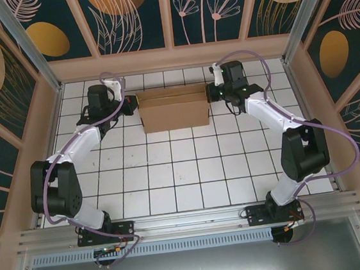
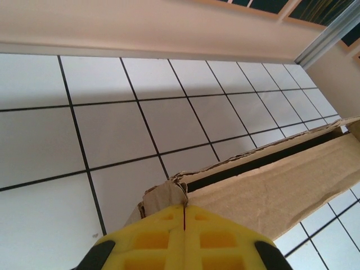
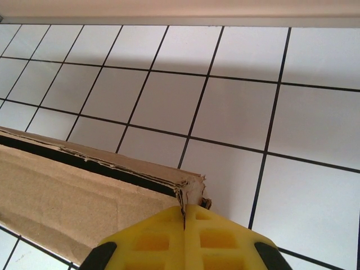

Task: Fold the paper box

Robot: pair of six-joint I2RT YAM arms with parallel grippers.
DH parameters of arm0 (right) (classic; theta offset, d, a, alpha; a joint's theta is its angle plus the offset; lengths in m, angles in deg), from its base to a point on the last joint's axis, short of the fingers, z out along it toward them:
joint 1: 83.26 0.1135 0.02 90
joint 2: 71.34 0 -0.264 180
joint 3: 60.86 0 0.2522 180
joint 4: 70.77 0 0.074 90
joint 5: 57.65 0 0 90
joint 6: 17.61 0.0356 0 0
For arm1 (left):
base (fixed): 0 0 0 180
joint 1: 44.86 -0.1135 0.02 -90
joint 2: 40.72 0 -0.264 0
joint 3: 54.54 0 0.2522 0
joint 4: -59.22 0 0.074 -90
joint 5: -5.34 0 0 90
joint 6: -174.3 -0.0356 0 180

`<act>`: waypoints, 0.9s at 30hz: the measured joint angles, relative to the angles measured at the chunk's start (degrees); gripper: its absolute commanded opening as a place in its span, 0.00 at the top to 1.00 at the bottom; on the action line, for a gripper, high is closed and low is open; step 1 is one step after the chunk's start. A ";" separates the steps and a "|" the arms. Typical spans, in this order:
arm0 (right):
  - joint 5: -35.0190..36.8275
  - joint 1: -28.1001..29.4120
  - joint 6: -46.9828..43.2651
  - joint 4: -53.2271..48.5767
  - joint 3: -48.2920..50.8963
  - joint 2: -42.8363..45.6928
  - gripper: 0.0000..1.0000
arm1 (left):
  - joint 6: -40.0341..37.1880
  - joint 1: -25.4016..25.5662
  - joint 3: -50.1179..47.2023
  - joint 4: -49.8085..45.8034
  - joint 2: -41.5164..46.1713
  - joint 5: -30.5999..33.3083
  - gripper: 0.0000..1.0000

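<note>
Near the upper centre of the overhead view I see the paper box (image 1: pixel 174 113) on the tiled table (image 1: pixel 171 174), my left gripper (image 2: pixel 184 209) and right gripper (image 3: pixel 184 210) each pinching one of its end corners.

We reach our left arm (image 1: pixel 81 142) and right arm (image 1: pixel 271 115) forward, elbows bent, both jaws pinched shut on the paper box (image 1: pixel 175 115).

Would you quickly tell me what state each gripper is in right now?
Left gripper: closed, pinching a corner of the paper box.
Right gripper: closed, pinching a corner at the paper box's other end.
</note>
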State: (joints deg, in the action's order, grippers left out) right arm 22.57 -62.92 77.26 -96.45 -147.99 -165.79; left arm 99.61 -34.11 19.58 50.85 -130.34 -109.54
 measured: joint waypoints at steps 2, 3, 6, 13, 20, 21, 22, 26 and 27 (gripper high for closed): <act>0.85 0.39 0.02 1.46 1.77 0.90 1.00 | 0.00 0.11 -2.03 2.14 0.85 0.13 1.00; 1.09 0.52 0.02 2.08 2.56 1.36 1.00 | 0.02 0.17 -2.91 2.89 1.31 0.22 1.00; 1.88 0.85 0.44 4.20 5.01 2.75 1.00 | 0.00 0.57 -5.09 5.01 2.32 1.03 1.00; 4.98 2.47 3.34 12.66 13.46 6.34 1.00 | 0.52 1.66 -8.68 8.66 3.82 4.94 1.00; 5.77 3.02 6.03 20.55 19.54 8.41 0.96 | 0.68 2.21 -10.67 9.38 3.96 7.34 1.00; 5.77 3.02 6.23 20.57 19.54 8.41 0.93 | 0.68 2.25 -10.67 9.40 3.85 7.43 1.00; 5.75 3.02 6.45 20.55 19.52 8.41 0.89 | 0.68 2.25 -10.67 9.35 3.74 7.45 1.00; 5.57 3.02 6.88 19.76 19.41 8.74 0.75 | 0.15 2.43 -10.71 9.18 3.61 8.13 1.00; 5.42 3.02 7.02 19.10 19.41 9.05 0.69 | -0.11 2.51 -10.69 9.18 3.61 8.52 1.00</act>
State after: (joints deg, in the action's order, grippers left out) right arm 27.99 -59.90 84.27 -77.35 -128.58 -156.74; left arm 99.50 -31.60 8.90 60.03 -126.74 -101.02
